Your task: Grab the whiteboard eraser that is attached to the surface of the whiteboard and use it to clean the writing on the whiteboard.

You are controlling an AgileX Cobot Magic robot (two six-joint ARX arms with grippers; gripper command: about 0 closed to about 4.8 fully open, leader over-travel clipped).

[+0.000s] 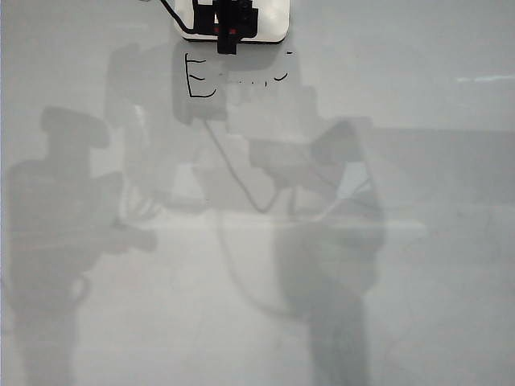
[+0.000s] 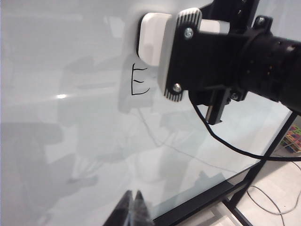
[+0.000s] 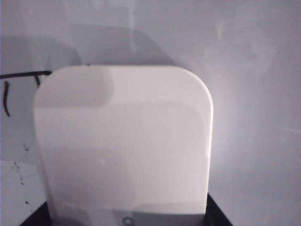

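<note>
The whiteboard eraser, a white rounded block, lies flat against the whiteboard at the top middle of the exterior view. My right gripper is shut on it. In the left wrist view its ribbed wrist camera hides part of the eraser just above the writing. Of the writing a black E and faint specks to its right show. The eraser fills the right wrist view, where the right gripper shows black jaw corners on both sides. My left gripper is shut and empty, off the board.
The board's black frame runs along its edge, with floor and loose cables beyond. A black cable hangs from the right arm across the board. Grey arm shadows lie over the board.
</note>
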